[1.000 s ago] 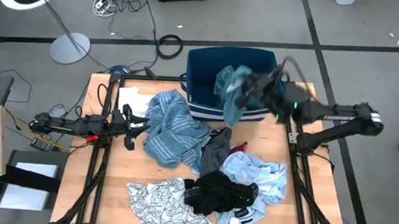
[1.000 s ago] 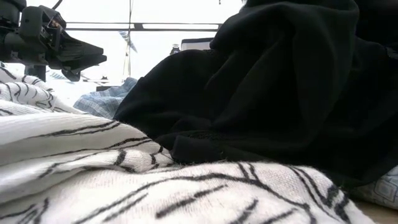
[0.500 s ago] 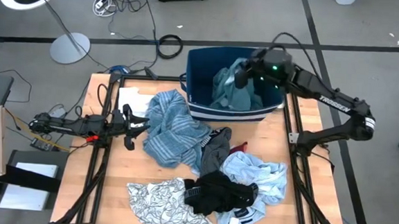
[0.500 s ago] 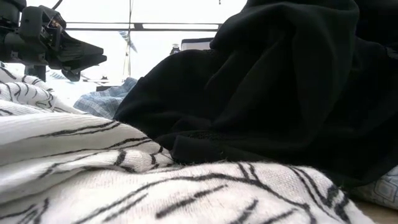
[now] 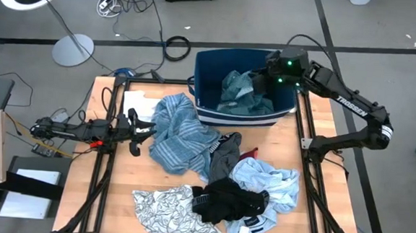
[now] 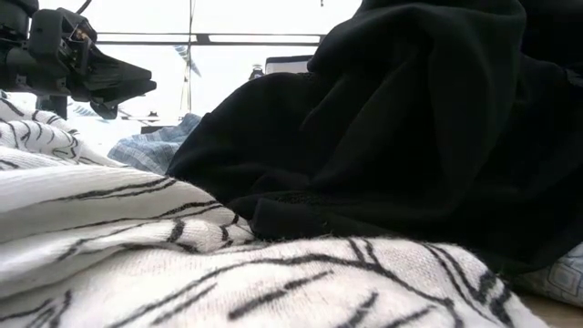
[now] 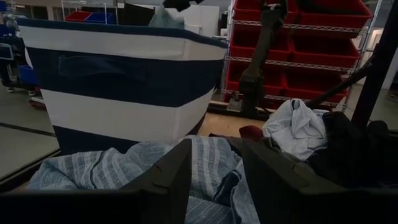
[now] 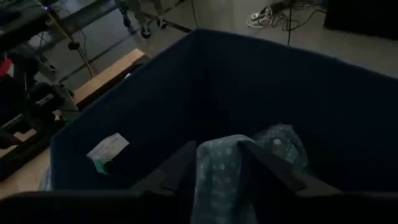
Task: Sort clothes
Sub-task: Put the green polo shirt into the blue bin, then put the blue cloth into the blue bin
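The teal green garment lies bunched inside the dark blue bin at the table's far edge. My right gripper hovers over the bin's right part, open, with a fold of the teal garment between its fingers. At the table's left my left gripper waits open and low, just short of the blue striped garment. The light blue, black and white leaf-print clothes lie heaped on the table's near half. My right gripper has a raised fold of the teal garment between its open fingers, which come from above and slant down into the bin. Whether the fingers touch the cloth I cannot tell. The rest of the garment rests in the bin.
A dark grey piece lies between the striped and the light blue garment. White paper lies at the table's far left. The bin's striped wall stands behind the striped garment. In the low view the black garment fills most of the picture.
My right gripper has swung from the bin's near right corner toward the table's far edge, to above the bin's inside, carrying the teal garment. The garment hung over the bin's front wall a second ago; now it has sunk into the bin and lies bunched there.
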